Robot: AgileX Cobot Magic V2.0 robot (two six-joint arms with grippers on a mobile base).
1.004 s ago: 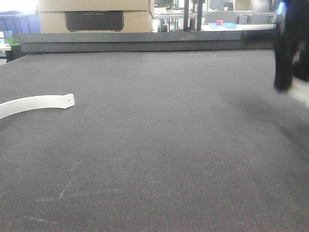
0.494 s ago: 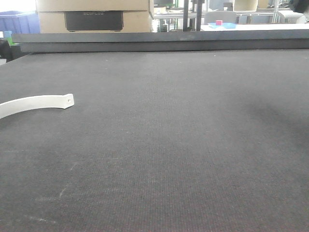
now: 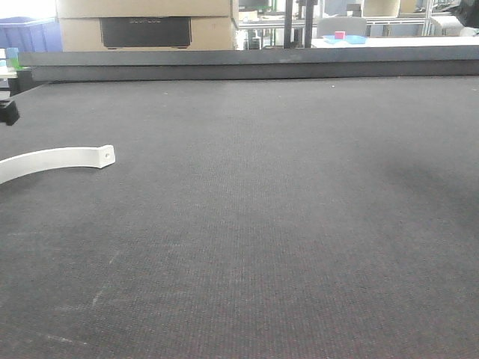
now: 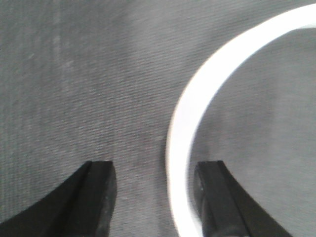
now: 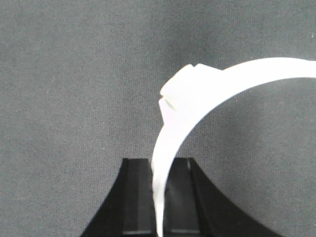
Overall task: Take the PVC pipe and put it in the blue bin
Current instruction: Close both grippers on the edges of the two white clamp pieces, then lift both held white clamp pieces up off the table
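The left jaws stand wide apart just above the dark surface (image 4: 74,74), holding nothing. The long white arc strip (image 4: 182,128) runs up between them, hard against the inner face of the right-hand finger and well clear of the left-hand one. This flat strip is also a piece wanted, so the stake on this side is plain: if these jaws shut now, they would take a wanted part, or knock it across the mat. To the right, the right jaws are drawn narrow and clamped on the PVC pipe (image 5: 197,91). It rises from between them and curls away up and to their right, its flat tab end ahead of the tips. Only a thin end of the ring sits in the clamp, with most of the curve hanging out to one side, so I judge it could twist or slip loose on a quick swing. No bin shows near either pair of jaws. A blue crate (image 3: 26,34) stands far off behind the surface, and I cannot tell whether it is the target.
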